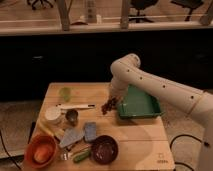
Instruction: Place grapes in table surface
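Observation:
The grapes (108,106), a small dark purple-brown bunch, hang at the tip of my gripper (112,103), well above the light wooden slatted table surface (135,135). The gripper sits at the end of the white arm (150,82), left of the green tray (137,104), near the table's middle. It looks shut on the bunch.
A dark maroon bowl (104,148) stands at the front middle and an orange bowl (40,151) at the front left. A white cup (53,115), a metal cup (72,116), grey-blue pieces (90,131), a green item (65,93) and a long utensil (76,106) lie on the left half.

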Action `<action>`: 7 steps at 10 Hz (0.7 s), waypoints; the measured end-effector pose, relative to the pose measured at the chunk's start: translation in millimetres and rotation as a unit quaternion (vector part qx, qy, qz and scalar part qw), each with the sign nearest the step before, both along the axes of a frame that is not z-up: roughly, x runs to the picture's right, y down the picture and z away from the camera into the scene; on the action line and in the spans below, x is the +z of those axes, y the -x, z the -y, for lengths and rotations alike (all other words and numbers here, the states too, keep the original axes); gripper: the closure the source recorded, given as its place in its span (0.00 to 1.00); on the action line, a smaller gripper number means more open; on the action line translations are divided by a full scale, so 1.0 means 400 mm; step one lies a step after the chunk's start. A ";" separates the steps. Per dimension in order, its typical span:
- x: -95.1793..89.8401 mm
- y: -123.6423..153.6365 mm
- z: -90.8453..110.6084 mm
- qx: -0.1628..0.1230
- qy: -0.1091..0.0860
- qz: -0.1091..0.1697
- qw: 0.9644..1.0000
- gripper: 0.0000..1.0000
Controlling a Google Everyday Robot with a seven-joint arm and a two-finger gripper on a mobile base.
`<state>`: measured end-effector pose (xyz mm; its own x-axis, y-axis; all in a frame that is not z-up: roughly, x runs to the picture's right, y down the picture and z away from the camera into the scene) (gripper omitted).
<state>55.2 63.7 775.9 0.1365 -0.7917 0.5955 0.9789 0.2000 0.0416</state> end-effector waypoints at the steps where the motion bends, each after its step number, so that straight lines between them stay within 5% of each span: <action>1: 0.002 0.004 0.001 -0.002 0.001 0.002 1.000 0.96; 7: 0.024 0.019 0.002 -0.014 0.007 0.010 1.000 0.96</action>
